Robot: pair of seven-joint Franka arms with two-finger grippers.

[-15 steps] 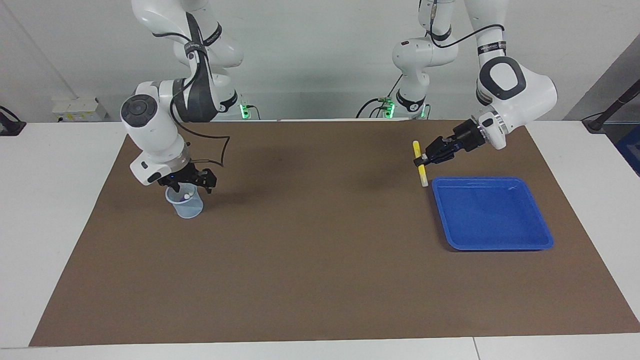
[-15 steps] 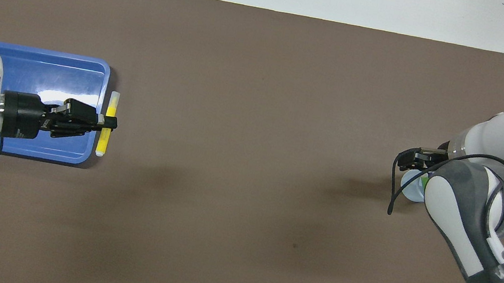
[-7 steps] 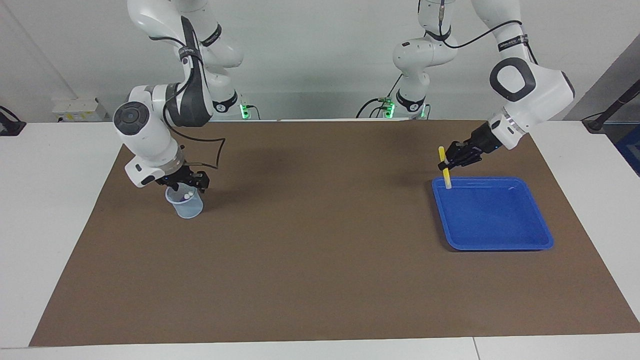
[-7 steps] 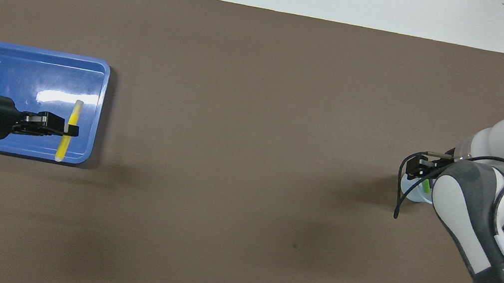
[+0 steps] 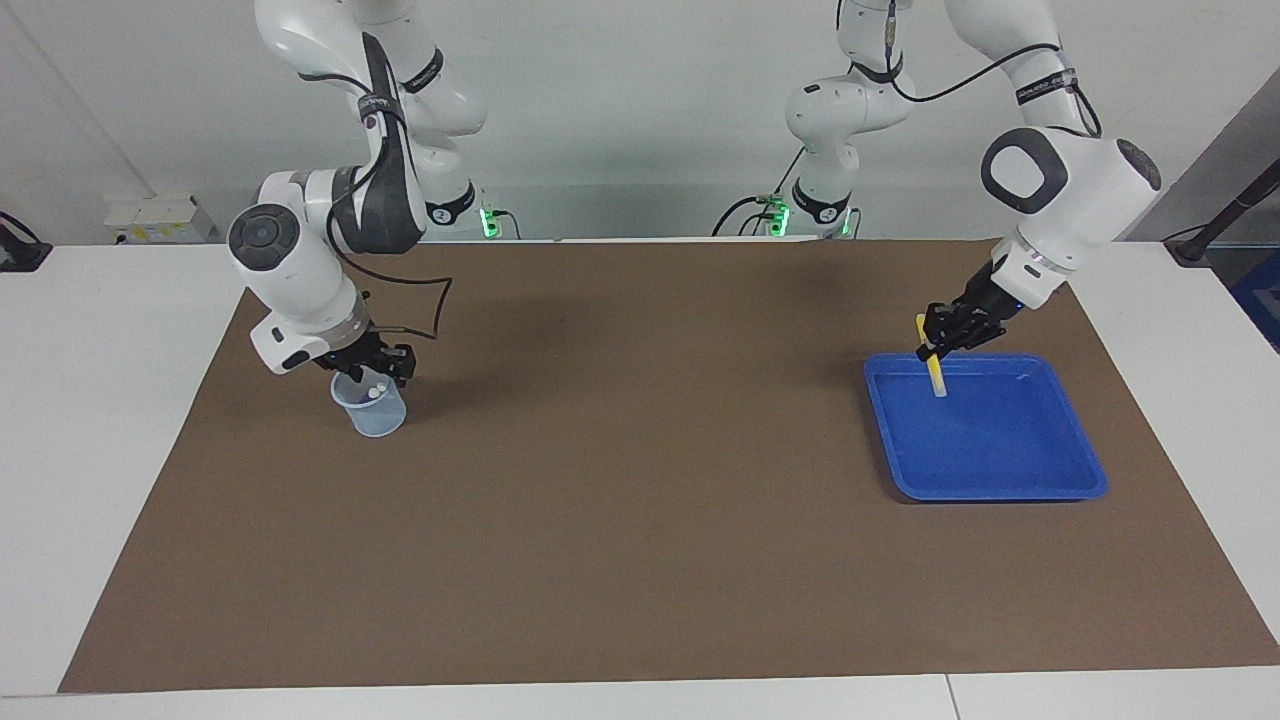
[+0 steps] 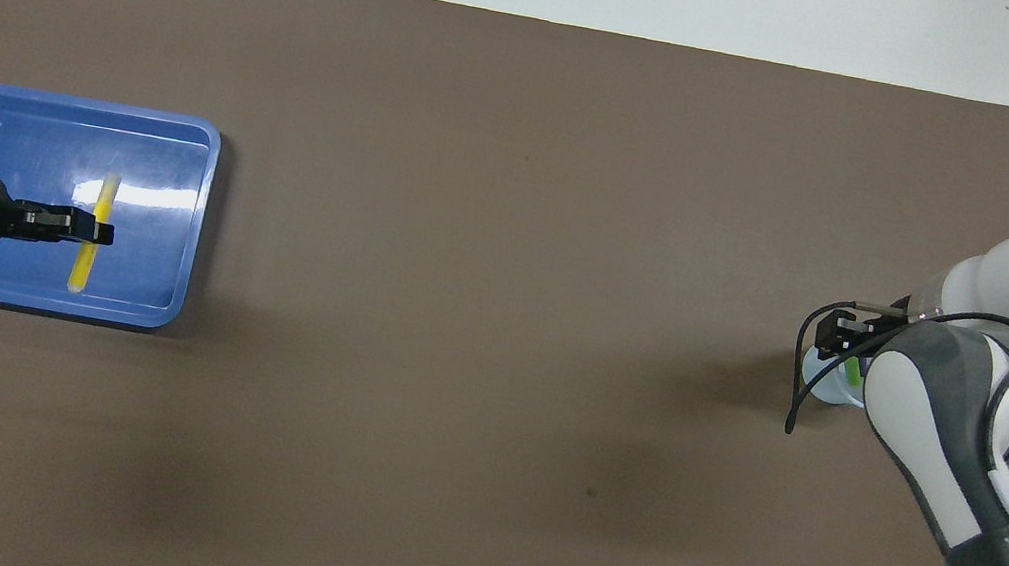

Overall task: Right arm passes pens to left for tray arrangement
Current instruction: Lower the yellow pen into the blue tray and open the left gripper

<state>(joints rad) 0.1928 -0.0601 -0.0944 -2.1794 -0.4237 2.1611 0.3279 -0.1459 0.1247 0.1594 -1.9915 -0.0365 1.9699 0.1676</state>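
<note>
The left gripper (image 5: 937, 345) is clamped on the yellow pen (image 5: 934, 372), its fingers closed around the upper part of the barrel. The pen hangs tilted over the blue tray (image 5: 1060, 487), pale tip pointing down toward the tray floor at the edge nearer to the robots; whether the tip touches the floor cannot be told. In the overhead view the same pen (image 6: 93, 233) lies across the middle of the tray (image 6: 181, 151), with the left gripper (image 6: 99, 232) reaching in from the tray's outer edge. The tray sits on the brown mat (image 5: 640, 560) that covers the tabletop (image 5: 100, 400), at the left arm's end. The right gripper (image 5: 372, 365) is at the right arm's end of the tabletop, low over the mouth of a small pale-blue cup (image 5: 372, 410). Its fingers are partly open, not closed on anything. A whitish pen tip (image 5: 372, 394) shows inside the cup, and from overhead a green pen (image 6: 852, 371) peeks out beside the right gripper (image 6: 845, 337).
</note>
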